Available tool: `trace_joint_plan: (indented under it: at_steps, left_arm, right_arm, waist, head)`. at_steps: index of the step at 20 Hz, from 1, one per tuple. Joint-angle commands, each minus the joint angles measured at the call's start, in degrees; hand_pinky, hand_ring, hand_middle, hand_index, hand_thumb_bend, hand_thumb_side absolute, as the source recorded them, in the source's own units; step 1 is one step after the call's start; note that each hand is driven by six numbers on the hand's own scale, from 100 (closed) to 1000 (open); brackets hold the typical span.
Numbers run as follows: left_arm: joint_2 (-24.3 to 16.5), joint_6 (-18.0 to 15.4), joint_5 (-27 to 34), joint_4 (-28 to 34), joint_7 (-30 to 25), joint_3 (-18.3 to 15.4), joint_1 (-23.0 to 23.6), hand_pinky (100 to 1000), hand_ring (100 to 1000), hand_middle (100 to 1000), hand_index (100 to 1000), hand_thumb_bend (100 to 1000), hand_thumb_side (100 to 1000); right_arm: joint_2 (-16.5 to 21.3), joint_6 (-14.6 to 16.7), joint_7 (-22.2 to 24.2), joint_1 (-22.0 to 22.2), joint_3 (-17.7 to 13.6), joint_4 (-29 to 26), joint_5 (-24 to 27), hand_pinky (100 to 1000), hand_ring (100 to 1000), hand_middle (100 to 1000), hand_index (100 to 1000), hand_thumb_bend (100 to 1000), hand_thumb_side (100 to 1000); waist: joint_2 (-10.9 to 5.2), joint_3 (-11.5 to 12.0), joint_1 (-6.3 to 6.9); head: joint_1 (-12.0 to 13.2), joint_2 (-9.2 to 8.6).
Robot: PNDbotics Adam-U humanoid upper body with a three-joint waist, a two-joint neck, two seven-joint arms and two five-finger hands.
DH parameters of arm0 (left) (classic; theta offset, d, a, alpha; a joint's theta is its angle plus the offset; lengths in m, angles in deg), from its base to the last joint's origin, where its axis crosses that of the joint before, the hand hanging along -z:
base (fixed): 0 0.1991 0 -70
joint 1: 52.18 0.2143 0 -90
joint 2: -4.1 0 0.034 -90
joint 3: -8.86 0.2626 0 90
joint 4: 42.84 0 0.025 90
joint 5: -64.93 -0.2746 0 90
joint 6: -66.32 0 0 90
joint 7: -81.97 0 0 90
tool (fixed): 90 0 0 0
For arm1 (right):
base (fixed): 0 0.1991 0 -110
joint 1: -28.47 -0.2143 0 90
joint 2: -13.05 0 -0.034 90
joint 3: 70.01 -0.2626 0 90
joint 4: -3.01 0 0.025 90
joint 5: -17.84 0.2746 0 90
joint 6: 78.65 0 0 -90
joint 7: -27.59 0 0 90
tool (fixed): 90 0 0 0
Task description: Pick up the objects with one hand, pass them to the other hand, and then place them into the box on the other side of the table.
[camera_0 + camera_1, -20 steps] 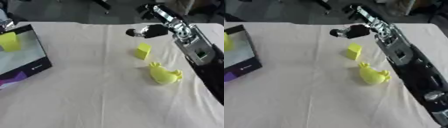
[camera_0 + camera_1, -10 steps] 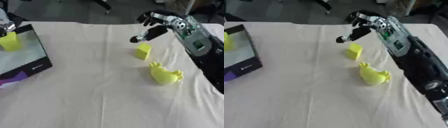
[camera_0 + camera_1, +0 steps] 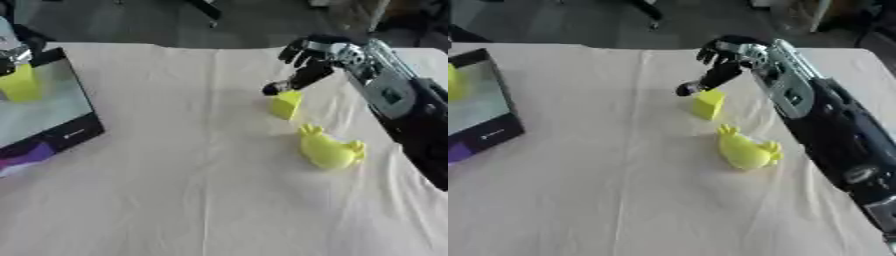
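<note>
A small yellow block (image 3: pixel 708 104) stands on the cream cloth right of centre. Above it is my right hand (image 3: pixel 311 56), open and spread, with one dark fingertip (image 3: pixel 273 89) still several centimetres above the block. A yellow duck-shaped toy (image 3: pixel 328 149) lies a little nearer and to the right, apart from the hand. The open box (image 3: pixel 54 138) sits at the left edge with a yellow piece (image 3: pixel 19 86) inside or just over it. My left hand (image 3: pixel 12 51) shows only partly at the upper left, right above that yellow piece.
The black right forearm (image 3: pixel 824 120) runs down the right side of the table past the duck. The cream cloth (image 3: pixel 192 190) covers the table's middle and front. Dark floor and furniture legs lie beyond the far edge.
My right hand stayed open and came down and nearer, still short of the yellow block. The block and the duck have stayed put.
</note>
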Motion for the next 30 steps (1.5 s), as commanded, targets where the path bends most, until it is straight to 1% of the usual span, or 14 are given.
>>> trace_joint_plan:
  at_steps: [1, 5, 7, 9, 13, 20, 25, 30]
  left_arm:
    - [-1.7, 0.2, -0.5, 0.3, 0.0, -0.3, -0.5, 861, 748, 590, 752, 630, 514]
    - [-1.4, 0.2, -0.5, 0.4, 0.0, -0.2, -0.5, 861, 747, 588, 749, 629, 515]
    - [-1.3, 0.3, -0.5, 0.5, 0.0, -0.2, -0.5, 861, 747, 587, 749, 628, 515]
    - [-1.1, 0.3, -0.5, 0.5, 0.1, -0.3, -0.4, 861, 747, 587, 749, 628, 516]
    - [-1.0, 0.4, -0.4, 0.5, 0.2, -0.3, -0.2, 861, 747, 585, 749, 629, 517]
    - [-0.7, 0.5, -0.4, 0.4, 0.4, -0.4, 0.0, 860, 747, 585, 748, 626, 519]
    - [-0.5, 0.6, -0.4, 0.5, 0.6, -0.5, 0.3, 859, 747, 585, 748, 622, 522]
    - [-0.3, 0.7, -0.7, 0.4, 0.8, -0.6, 0.3, 859, 748, 586, 748, 622, 521]
  right_arm:
    - [0.7, -0.8, 0.3, -0.6, -0.4, -0.7, -2.2, 873, 831, 778, 844, 666, 516]
    - [0.4, -1.0, 1.2, -0.1, -0.3, 0.3, -3.5, 876, 831, 775, 841, 644, 497]
    - [0.1, -1.0, 1.4, 0.0, -0.3, 1.0, -4.2, 881, 834, 777, 845, 611, 463]
    - [-0.2, -1.0, 1.1, 0.0, -0.3, 2.0, -5.3, 883, 836, 778, 845, 584, 435]
    - [-0.8, -1.2, 0.2, 0.1, -0.8, 4.4, -7.0, 887, 838, 778, 845, 563, 411]
    - [-1.3, -0.2, -0.7, -0.2, -1.5, 8.3, -7.8, 892, 841, 776, 848, 565, 407]
    - [-1.1, 0.2, -1.8, -0.7, -2.1, 10.0, -8.4, 895, 842, 777, 852, 560, 401]
    - [-0.9, 0.4, -1.6, -1.2, -2.6, 11.5, -8.4, 892, 839, 772, 847, 551, 394]
  waist:
    - [-0.72, 0.0, -0.51]
    - [-0.58, 0.0, -0.48]
    - [-0.49, 0.0, -0.44]
    - [-0.39, 0.0, -0.38]
    - [-0.23, 0.2, -0.29]
    - [0.25, 0.5, -0.14]
    - [0.97, 0.7, 0.08]
    - [1.65, 0.8, 0.15]
  head:
    - [-0.1, -0.11]
    - [-0.3, -0.11]
    - [-0.5, -0.11]
    - [-0.8, -0.11]
    - [-1.2, -0.11]
    - [-1.5, -0.11]
    - [-1.6, -0.11]
    - [-1.8, -0.11]
